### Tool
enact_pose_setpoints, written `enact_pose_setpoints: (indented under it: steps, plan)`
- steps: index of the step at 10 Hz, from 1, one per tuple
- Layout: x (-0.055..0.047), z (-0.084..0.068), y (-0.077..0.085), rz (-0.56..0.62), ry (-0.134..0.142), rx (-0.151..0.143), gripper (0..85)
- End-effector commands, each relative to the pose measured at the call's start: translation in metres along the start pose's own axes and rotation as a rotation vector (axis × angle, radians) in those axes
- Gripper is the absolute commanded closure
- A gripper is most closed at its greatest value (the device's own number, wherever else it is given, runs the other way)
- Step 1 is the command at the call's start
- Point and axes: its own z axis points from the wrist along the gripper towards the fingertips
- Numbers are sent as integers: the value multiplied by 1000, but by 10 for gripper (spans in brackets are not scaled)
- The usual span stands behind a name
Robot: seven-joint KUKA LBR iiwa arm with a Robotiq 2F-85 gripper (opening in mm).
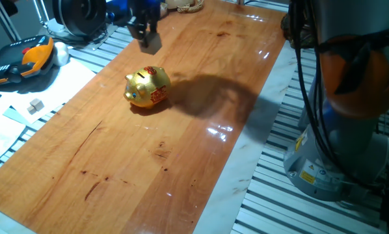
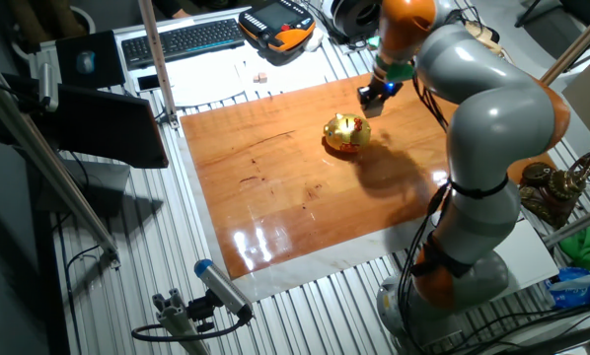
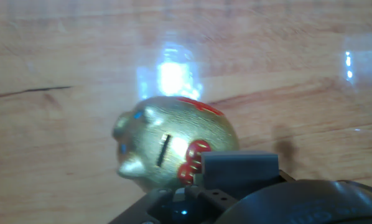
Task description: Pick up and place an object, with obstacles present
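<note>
The gold piggy bank (image 1: 147, 88) with red markings stands on the wooden table top (image 1: 181, 156). It also shows in the other fixed view (image 2: 346, 133) and fills the middle of the hand view (image 3: 170, 146). My gripper (image 1: 147, 38) hangs above and just behind the pig, clear of the table. It is shut on a small pale cube (image 1: 151, 43). In the hand view the cube (image 3: 239, 167) looks grey in shadow and sits right over the pig's back end. In the other fixed view the gripper (image 2: 372, 99) is just beyond the pig.
A smaller whitish cube (image 1: 34, 104) lies on white paper left of the board; it also shows in the other fixed view (image 2: 260, 75). An orange and black pendant (image 1: 25, 58) lies beyond it. The robot base (image 1: 337, 130) stands at the right.
</note>
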Motion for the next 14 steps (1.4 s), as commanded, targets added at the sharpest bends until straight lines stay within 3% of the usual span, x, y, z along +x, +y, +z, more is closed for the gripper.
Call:
enact_pose_setpoints:
  steps: [1,6,8,10,11,13,14]
  plan:
    - [2,4,-5,-1,0,-5,850]
    - [12,15,-23,14,-7,0,850]
    - [16,18,-27,27,-12,-15,850]
    - [16,18,-27,53,-38,-16,850]
    - [16,18,-27,81,-18,-14,850]
    - [16,18,-27,143,34,22,850]
    - [16,18,-27,173,36,52,850]
